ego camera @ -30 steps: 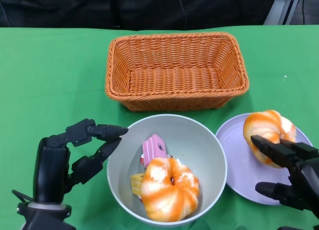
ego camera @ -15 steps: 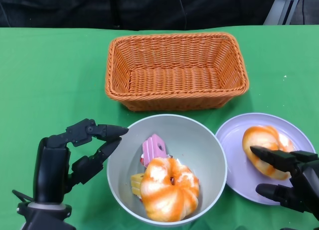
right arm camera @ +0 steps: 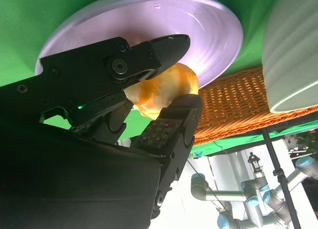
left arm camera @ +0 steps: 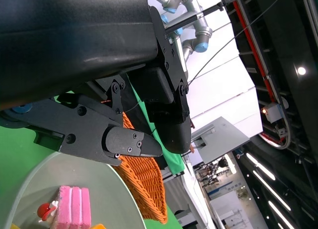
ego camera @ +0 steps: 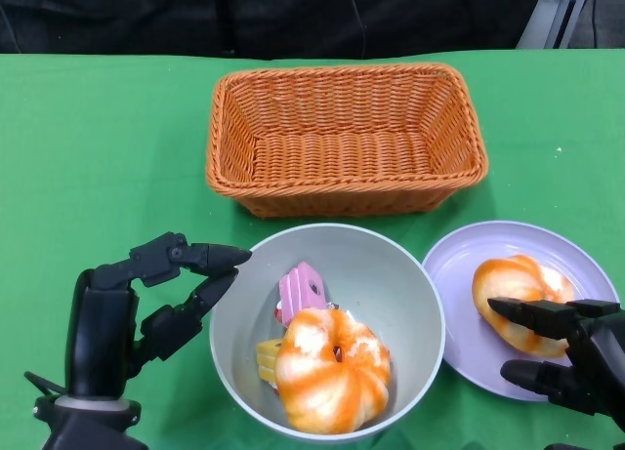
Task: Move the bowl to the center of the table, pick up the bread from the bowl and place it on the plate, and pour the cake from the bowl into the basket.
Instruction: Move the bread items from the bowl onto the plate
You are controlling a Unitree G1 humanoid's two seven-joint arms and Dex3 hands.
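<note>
The grey bowl (ego camera: pixel 391 274) stands in front of me and holds an orange-and-white bread (ego camera: pixel 332 367), a pink cake slice (ego camera: pixel 301 292) and a yellow piece (ego camera: pixel 268 358). A second bread (ego camera: pixel 516 288) lies on the lilac plate (ego camera: pixel 469 323) to the right. My right hand (ego camera: pixel 571 357) is closing around that bread, which in the right wrist view sits between its fingers (right arm camera: pixel 164 45) as an orange lump (right arm camera: pixel 164 87) against the plate (right arm camera: pixel 198 25). By the bowl's left rim my left hand (ego camera: pixel 146 304) holds nothing, its fingers nearly closed. The left wrist view shows the pink cake (left arm camera: pixel 72 209) below those fingers (left arm camera: pixel 129 142).
An orange wicker basket (ego camera: pixel 342 138) stands behind the bowl, with nothing in it. Green cloth (ego camera: pixel 98 157) covers the table. The basket's wall (right arm camera: pixel 228 110) and the bowl's outer side (right arm camera: pixel 293 55) also show in the right wrist view.
My right hand has come down a little and drawn its fingers closer around the bread on the plate. The left hand, bowl and basket have not moved.
</note>
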